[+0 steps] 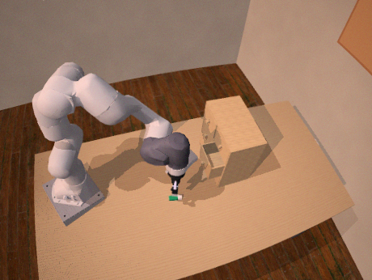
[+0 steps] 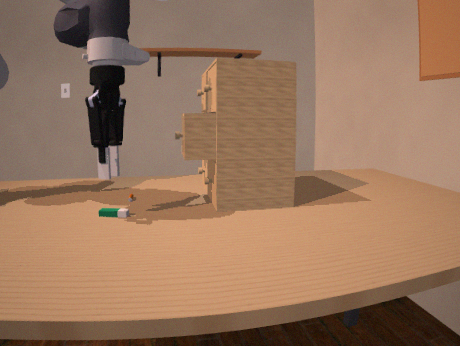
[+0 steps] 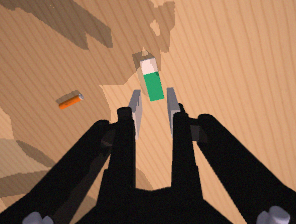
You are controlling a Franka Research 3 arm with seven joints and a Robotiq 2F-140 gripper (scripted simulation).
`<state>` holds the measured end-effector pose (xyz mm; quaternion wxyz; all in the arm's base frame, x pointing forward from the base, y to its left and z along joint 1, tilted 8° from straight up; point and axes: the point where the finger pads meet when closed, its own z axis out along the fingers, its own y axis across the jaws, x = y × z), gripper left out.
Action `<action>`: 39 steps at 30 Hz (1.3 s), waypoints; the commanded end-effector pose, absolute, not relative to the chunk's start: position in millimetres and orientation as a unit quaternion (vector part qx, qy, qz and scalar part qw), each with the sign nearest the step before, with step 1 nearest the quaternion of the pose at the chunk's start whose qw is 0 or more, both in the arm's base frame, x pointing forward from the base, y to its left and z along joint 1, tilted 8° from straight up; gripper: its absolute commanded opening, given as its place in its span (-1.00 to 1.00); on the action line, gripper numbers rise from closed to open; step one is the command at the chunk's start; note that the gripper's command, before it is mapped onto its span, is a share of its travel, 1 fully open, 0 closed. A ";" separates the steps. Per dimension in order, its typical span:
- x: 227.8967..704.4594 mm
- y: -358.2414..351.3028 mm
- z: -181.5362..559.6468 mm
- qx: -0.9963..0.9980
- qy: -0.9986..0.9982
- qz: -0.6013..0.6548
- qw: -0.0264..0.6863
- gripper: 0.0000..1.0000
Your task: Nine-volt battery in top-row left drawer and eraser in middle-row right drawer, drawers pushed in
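The eraser (image 1: 175, 197), green with a white end, lies flat on the table in front of the chest; it also shows in the exterior view (image 2: 114, 213). My gripper (image 1: 175, 187) points down and hangs above the table, just behind the eraser. Its fingers stand a little apart with nothing between them (image 3: 152, 107), and the eraser (image 3: 152, 80) lies just beyond the fingertips. The small wooden chest (image 2: 250, 135) stands upright. Its right drawer of the middle row (image 2: 197, 136) is pulled partway out (image 1: 213, 155). I see no nine-volt battery.
A small orange and grey object (image 3: 69, 100) lies on the table behind the eraser; it also shows in the exterior view (image 2: 131, 197). The other drawers look pushed in. The robot base (image 1: 73, 196) stands at the table's left.
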<state>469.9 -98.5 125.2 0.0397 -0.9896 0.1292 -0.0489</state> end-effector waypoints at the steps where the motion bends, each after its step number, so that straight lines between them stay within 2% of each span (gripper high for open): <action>1: 471.4 -98.8 124.5 -0.992 0.110 -0.052 0.039 -0.60; 39: 473.6 -97.1 117.5 -0.995 0.070 -0.054 0.038 -0.60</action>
